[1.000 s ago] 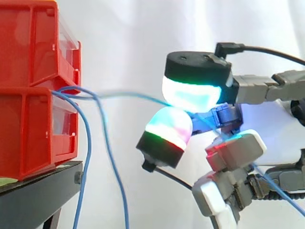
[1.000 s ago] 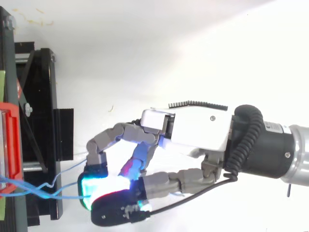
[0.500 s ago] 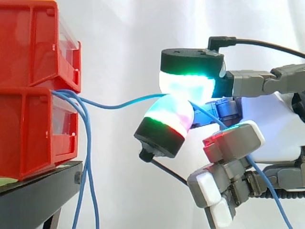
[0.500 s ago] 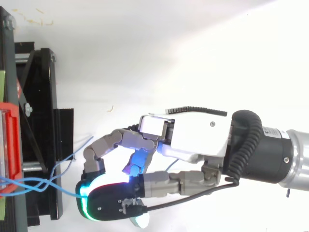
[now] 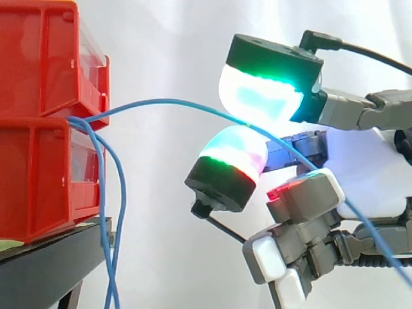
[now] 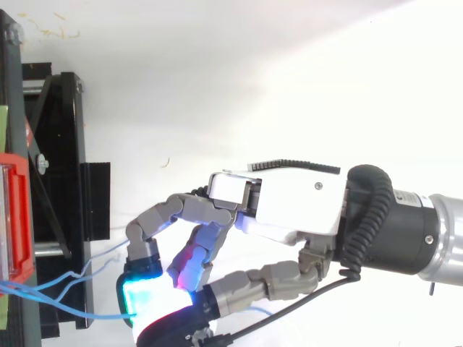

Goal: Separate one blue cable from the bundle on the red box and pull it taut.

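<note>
Side view, red bins [image 5: 38,71]: two, stacked at the left end of the black stand [image 5: 45,264].
blue cable [image 5: 161,101]: one strand; leaves the seam between the bins, arches right to the hand, then slants down toward the lower right.
other cables [image 5: 112,219]: hang down past the stand's front edge.
hand [image 5: 367,174]: right of the bins; two glowing fingertips [image 5: 257,96] pinch the blue cable.

No text, label or number is legible.

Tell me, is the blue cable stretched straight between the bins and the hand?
No, in the side view the blue cable bows upward in an arc between the red bins and the hand.
</note>
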Motion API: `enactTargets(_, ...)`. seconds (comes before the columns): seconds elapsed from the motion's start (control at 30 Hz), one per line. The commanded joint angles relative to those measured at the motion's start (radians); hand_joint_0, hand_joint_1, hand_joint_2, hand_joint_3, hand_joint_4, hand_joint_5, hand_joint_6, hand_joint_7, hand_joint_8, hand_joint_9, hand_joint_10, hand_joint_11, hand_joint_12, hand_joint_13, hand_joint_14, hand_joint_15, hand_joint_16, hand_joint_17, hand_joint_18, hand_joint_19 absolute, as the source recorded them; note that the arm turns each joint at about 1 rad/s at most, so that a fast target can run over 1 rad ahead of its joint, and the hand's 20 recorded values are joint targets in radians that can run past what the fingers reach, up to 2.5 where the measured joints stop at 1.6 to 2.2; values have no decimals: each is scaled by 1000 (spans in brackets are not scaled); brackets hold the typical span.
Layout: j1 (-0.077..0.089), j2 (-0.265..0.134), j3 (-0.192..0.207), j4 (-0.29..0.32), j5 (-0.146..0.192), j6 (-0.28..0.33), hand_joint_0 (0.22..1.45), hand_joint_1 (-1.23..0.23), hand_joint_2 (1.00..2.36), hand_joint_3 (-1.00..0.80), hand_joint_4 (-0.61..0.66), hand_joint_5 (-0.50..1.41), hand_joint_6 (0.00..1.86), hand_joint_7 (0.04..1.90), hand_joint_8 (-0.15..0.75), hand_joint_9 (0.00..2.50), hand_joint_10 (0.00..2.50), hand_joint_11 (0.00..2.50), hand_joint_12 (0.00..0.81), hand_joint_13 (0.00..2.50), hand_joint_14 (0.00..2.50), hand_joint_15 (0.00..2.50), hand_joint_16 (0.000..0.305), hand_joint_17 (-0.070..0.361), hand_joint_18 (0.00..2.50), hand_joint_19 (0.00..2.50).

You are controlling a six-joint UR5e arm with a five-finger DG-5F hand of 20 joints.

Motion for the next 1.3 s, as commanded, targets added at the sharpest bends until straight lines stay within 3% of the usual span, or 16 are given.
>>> enactTargets(0.0,0,0,0,0,1,0,534,-637,1009,-384,122,-83,862,1253,376,1274,19,1022,426,1019,18,592,44,98,872,510)
enactTargets(0.27,0,0,0,0,1,0,575,-753,1015,-165,101,-74,850,1340,407,1290,18,1018,448,1041,18,573,49,110,927,459)
enactTargets(0.47,0,1,0,0,-1,-2,599,-848,1019,-31,65,-94,887,1348,381,1229,18,1022,436,1028,18,583,47,106,919,456)
enactTargets(0.77,0,3,2,-3,2,15,612,-872,1009,93,-39,-81,903,1332,388,1301,16,995,449,1065,18,579,51,116,982,426)
enactTargets(0.87,0,4,0,-41,2,38,602,-856,1011,120,-96,-65,893,1351,377,1353,14,962,460,1105,18,591,54,121,1018,423)
enactTargets(0.93,0,4,2,-64,4,55,565,-839,1139,91,-111,-61,889,1360,374,1379,15,972,472,1132,17,586,55,124,1038,418)
enactTargets(1.13,1,29,0,-110,17,63,537,-830,1259,56,-119,-56,884,1370,379,1408,15,965,480,1144,16,601,56,127,1057,410)
enactTargets(1.27,1,50,2,-215,30,64,530,-829,1286,49,-120,-56,884,1359,384,1412,15,975,482,1146,19,593,57,127,1060,408)
